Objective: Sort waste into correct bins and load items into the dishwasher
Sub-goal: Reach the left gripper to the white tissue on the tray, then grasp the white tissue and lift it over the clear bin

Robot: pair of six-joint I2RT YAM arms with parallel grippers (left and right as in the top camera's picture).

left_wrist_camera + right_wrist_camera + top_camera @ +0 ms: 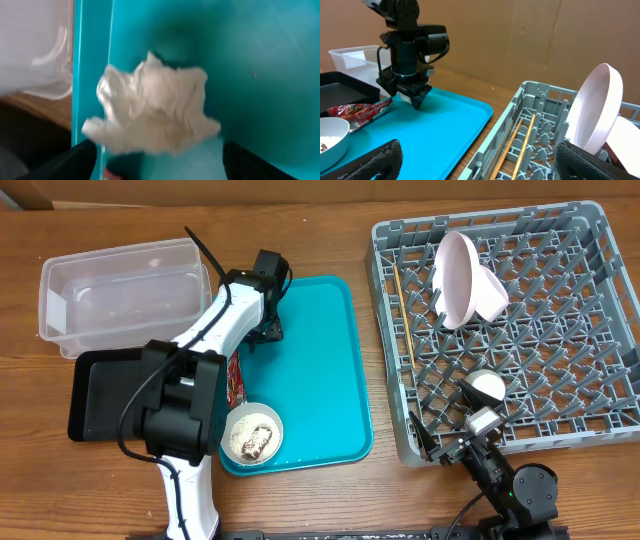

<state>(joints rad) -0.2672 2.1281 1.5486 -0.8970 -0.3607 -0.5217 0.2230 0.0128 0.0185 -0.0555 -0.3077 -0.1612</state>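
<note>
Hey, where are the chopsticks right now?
The wooden chopsticks lie in the grey dish rack, along its left side in the overhead view, just left of the white plate standing on edge.

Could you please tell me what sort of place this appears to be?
Probably a robotics lab bench staged as a dish-clearing station: a wooden table, a grey dish rack holding a plate, a teal tray, and a plain cardboard backdrop.

Blurred tissue (150, 110); red wrapper (236, 383) mostly hidden under left arm (215, 320); black tray (100, 395) partly covered.
</note>
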